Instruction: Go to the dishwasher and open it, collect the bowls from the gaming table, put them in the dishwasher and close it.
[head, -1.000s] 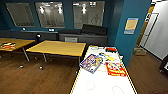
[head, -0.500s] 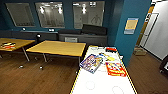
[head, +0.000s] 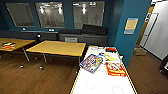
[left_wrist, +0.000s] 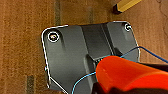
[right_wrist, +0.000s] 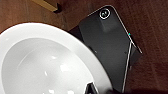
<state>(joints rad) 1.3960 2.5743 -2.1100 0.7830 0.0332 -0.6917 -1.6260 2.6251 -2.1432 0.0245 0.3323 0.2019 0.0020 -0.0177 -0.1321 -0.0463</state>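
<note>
A: Currently head view has a white-topped table (head: 103, 80) straight ahead, yellow edging, colourful boxes (head: 91, 63) and a red booklet (head: 115, 69) lying on it. Wooden tables (head: 58, 48) off to the left, dark blue wall with windows (head: 50, 14) behind.

B: Dishwasher? Gaming table?

A: The white-topped table is the gaming table; can't pick out a dishwasher from here.

B: Bowls?

A: Right wrist view: white bowl (right_wrist: 42, 62) large and close, above dark wood floor (right_wrist: 152, 30). Left wrist view: orange object (left_wrist: 130, 75), probably a bowl or cup, too blurry to call.

B: Grip state?

A: Can't tell on either side; whether anything is pinched isn't readable.
</note>
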